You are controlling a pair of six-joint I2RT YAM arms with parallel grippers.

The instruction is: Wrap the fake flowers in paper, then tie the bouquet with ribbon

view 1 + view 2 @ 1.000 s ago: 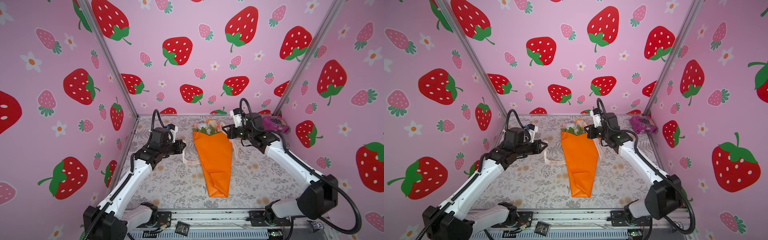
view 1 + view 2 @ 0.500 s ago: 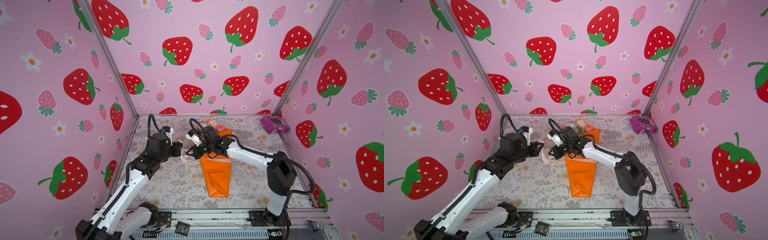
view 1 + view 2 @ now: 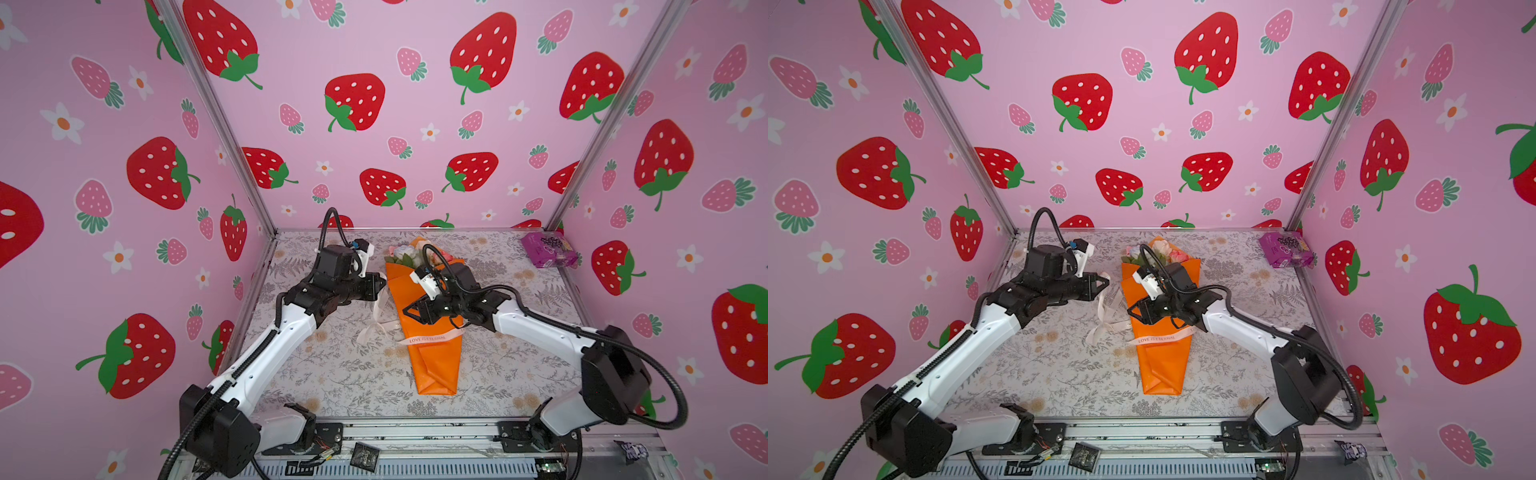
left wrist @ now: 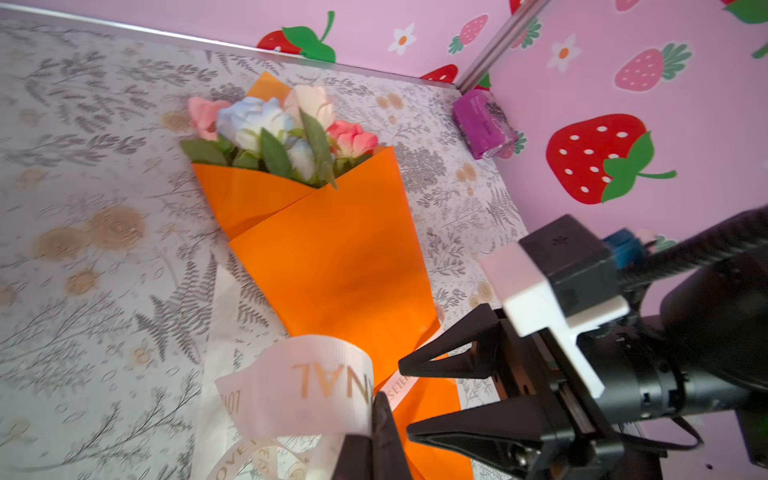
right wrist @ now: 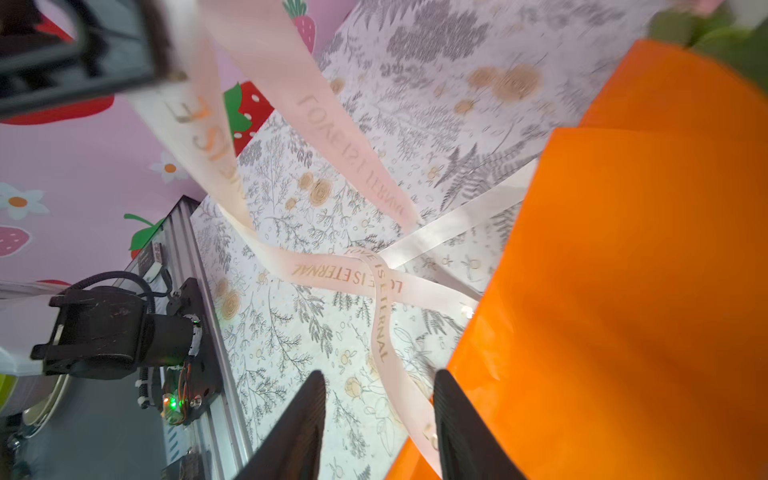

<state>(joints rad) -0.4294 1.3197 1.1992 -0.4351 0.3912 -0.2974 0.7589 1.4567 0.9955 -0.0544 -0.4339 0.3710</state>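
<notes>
Ribbon (image 3: 428,338) lying across the bouquet (image 3: 434,361) on the table (image 3: 519,365), no knot yet.
The left gripper (image 3: 380,286) is clamping a ribbon end; the right gripper (image 3: 409,311) is hovering over the bouquet, jaws apart, empty.

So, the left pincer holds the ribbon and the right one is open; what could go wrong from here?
1. The right pincer stands open at the edge of the orange wrap; closing there may pinch paper along with the ribbon.
2. Nothing holds the bouquet down; a pull by the left pincer may drag it.
3. The ribbon looks only crossed, not knotted, so it may slip loose.
</notes>
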